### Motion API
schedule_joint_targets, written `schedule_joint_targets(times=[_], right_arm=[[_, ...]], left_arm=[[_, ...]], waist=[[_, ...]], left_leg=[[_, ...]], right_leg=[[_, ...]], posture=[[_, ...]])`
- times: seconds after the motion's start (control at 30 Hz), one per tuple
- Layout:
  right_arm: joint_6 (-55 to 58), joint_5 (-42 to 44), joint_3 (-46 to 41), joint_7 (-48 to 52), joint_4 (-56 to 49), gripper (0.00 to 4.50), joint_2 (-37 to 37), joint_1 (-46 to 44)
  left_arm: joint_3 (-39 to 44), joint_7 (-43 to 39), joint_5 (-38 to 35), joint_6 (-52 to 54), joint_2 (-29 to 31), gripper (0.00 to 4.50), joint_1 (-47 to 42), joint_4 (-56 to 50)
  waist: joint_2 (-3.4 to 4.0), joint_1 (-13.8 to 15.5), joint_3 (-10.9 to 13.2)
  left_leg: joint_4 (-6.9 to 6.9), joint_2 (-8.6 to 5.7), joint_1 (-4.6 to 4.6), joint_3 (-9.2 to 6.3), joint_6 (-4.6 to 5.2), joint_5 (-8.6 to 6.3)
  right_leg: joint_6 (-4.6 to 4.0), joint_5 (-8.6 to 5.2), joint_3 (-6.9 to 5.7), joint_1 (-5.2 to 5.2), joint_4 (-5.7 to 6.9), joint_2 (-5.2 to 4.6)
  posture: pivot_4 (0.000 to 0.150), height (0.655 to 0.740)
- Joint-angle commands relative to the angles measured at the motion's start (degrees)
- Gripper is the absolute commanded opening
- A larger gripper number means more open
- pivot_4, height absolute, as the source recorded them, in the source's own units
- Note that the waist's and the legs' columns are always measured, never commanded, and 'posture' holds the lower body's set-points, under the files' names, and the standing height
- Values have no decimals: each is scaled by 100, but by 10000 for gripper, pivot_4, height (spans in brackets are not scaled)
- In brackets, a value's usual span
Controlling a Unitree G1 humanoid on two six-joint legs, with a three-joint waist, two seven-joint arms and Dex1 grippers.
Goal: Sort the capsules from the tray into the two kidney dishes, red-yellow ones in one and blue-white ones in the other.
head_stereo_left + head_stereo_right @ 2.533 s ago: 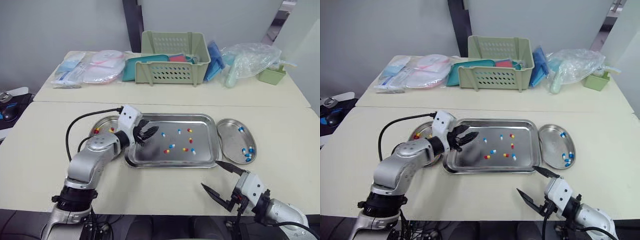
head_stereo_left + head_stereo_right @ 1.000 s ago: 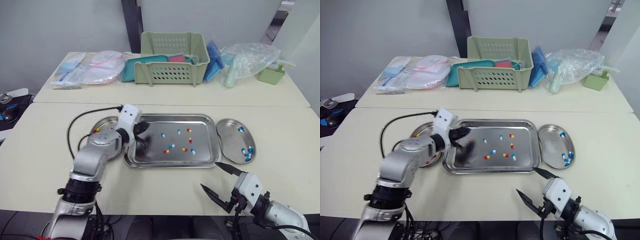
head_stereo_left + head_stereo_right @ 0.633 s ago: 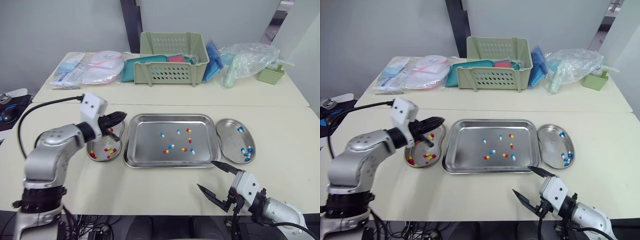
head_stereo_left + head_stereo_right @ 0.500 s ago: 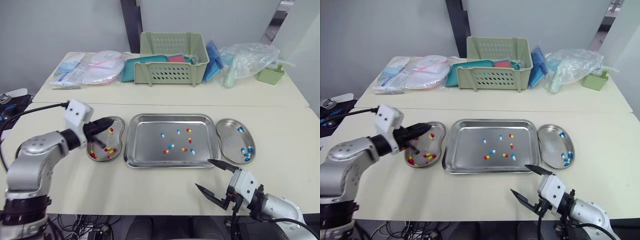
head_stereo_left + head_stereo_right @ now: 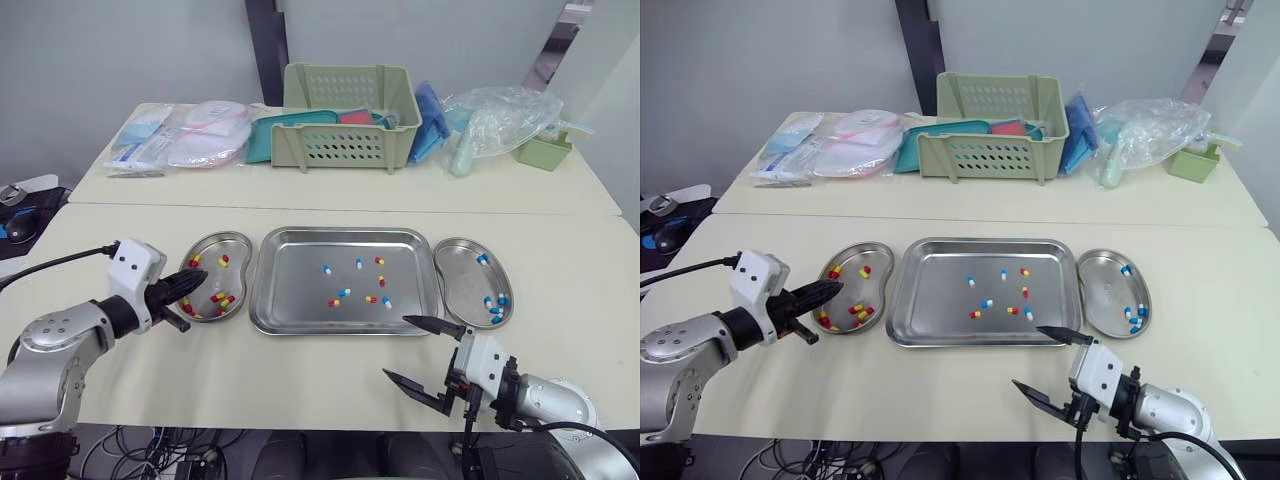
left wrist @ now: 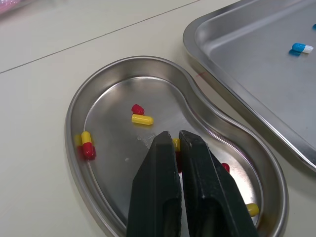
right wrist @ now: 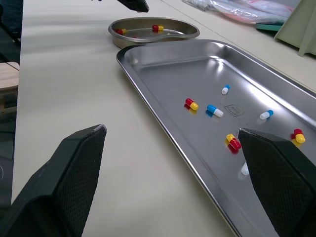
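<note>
**Desk** (image 5: 300, 370): pale top, carrying all the task items in a row across its middle.

**Steel tray** (image 5: 300, 300): rectangular, in the centre. A handful of red-yellow capsules (image 5: 379, 281) and blue-white capsules (image 5: 326, 268) lie loose and apart from one another in its middle and right part.

**Left kidney dish** (image 5: 207, 243): just beside the tray's left edge. It holds red-yellow capsules only, scattered along its floor.

**Right kidney dish** (image 5: 458, 270): just beside the tray's right edge. It holds blue-white capsules only, one at the far end and a small cluster at the near end.

**Left gripper** (image 5: 188, 284): over the near left part of the left kidney dish, pointing toward the tray. The fingers (image 6: 160, 163) are pressed together, with a red-yellow capsule seen between them.

**Right gripper** (image 5: 397, 347): low over the desk's front, near the tray's near right corner. The fingers (image 7: 74, 163) are spread wide and hold nothing. One fingertip lies at the tray's near rim.

**Rear desk** (image 5: 300, 190), well apart from the tray:
- a green slotted basket (image 5: 347, 115) in the centre
- plastic-wrapped packets (image 5: 180, 135) to its left
- a clear plastic bag (image 5: 500, 115) to its right
- a small green container (image 5: 543, 150) also to its right
</note>
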Motion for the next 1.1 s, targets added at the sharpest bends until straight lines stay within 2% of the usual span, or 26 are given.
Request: schedule_joint_targets(times=[0.03,0.43,0.53,0.83,1.1], right_arm=[[-12,119,44,46,-48,45000,10,-121],[29,126,231,41,39,45000,17,-422],[25,137,225,41,40,45000,-1,-415],[37,141,239,18,4,45000,-12,-363],[35,146,252,14,-12,45000,-4,-363]], left_arm=[[212,52,12,-212,-1,195,27,76],[319,1,-35,-639,25,195,-24,279],[394,-62,-122,-623,47,7202,-52,285],[520,10,-160,-737,73,36591,-35,118],[755,-12,-356,-650,81,36591,82,-233]], waist=[[0,-1,0],[0,-2,0],[0,-3,0],[0,-3,0],[0,-2,0]], left_leg=[[0,0,0,0,0,0],[0,0,0,0,0,0],[0,0,0,0,0,0],[0,0,0,0,0,0],[0,1,0,-1,0,0]], right_leg=[[0,0,0,0,0,0],[0,0,0,-1,0,0],[0,0,-1,-1,1,0],[0,0,0,-1,0,0],[0,0,0,-1,1,0]], posture=[[1500,7400],[1500,7400],[1500,7400],[1500,7400],[1500,7400]])
